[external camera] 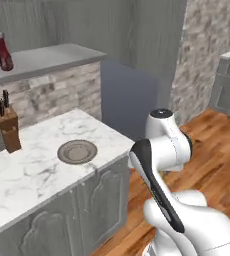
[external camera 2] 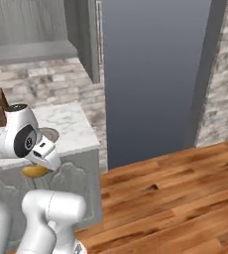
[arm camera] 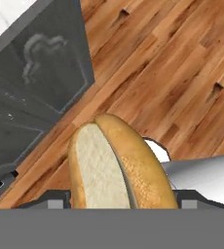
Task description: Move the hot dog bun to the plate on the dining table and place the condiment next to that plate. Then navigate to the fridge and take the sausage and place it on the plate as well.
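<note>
The jaws are clamped on the hot dog bun, which fills the lower middle of the hand view and hangs over the wooden floor, just off the grey cabinet front at ten o'clock. This looks like the carry leg of the first step, bun in transit with no blue plate or dining table in sight. Farther off, the condiment stands on a raised ledge at eleven o'clock beyond the desk, so the next move calls for driving on to the table before any release.
</note>
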You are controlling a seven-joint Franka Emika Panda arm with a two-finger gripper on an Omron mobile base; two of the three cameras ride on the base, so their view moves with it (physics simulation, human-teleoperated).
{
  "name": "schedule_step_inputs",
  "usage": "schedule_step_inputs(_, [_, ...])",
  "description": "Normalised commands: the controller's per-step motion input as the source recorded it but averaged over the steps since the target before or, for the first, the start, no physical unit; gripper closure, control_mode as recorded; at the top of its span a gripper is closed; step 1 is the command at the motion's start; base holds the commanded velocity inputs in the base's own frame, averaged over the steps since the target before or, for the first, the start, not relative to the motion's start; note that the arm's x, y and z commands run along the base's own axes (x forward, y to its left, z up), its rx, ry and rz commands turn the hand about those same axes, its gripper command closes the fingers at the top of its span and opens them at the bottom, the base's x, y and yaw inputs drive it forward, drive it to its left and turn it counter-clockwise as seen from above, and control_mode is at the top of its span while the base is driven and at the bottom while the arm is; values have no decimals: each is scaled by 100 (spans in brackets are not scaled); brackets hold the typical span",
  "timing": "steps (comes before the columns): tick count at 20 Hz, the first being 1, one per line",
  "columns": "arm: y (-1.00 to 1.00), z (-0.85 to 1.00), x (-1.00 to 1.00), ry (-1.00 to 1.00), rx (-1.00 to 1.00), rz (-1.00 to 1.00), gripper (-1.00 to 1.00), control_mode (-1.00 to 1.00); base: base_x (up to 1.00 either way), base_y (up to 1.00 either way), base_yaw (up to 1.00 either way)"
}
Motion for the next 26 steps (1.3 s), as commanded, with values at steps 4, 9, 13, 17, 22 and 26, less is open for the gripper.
schedule_step_inputs(4, [0, 0, 0, 0, 0, 0, 100, 100, 0, -57, -86])
schedule_step_inputs(9, [0, 0, 0, 0, 0, 0, 100, 100, 1, -79, -82])
schedule_step_inputs(13, [0, 0, 0, 0, 0, 0, 100, 100, 7, -91, -81])
schedule_step_inputs(17, [0, 0, 0, 0, 0, 0, 100, 100, 26, -86, -75])
schedule_step_inputs(22, [0, 0, 0, 0, 0, 0, 100, 100, 86, -34, -59])
schedule_step_inputs(26, [0, 0, 0, 0, 0, 0, 100, 100, 100, -14, -49])
